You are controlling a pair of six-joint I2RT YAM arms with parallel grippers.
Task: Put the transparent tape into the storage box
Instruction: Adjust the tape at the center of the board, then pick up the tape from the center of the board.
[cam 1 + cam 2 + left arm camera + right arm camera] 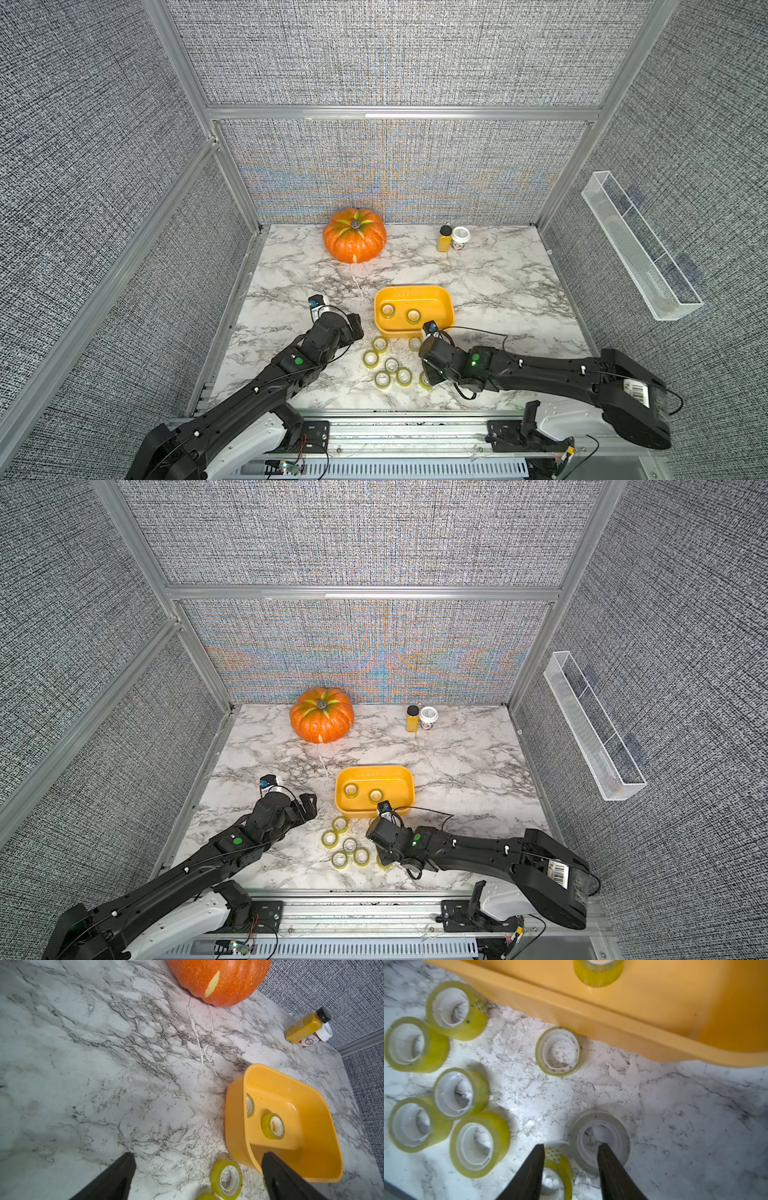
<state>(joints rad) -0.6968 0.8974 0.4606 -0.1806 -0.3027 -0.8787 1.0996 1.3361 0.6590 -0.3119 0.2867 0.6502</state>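
transparent tape point(388, 310): two rolls lie inside the storage box point(440, 301), apart from each other. judged from this, the task is started but far from done (roughly a fifth). in the right wrist view, eight more rolls are loose on the desk point(498, 291), all between the box and the desk's front edge. one point(558, 1051) is just beside the box wall, five point(458, 1093) are clustered and two are under my right pincer.

each roll is a yellowish-green ring on a pale core, hole up. one point(600, 1140) looks greyer.

my right pincer point(571, 1145) hangs over those last two, jaws apart, clamped on nothing. one finger point(612, 1167) shows in front of the grey roll's core; whether it is inside, i cannot tell.

my left pincer point(198, 1153) is spread wide and empty, near the box's left wall.
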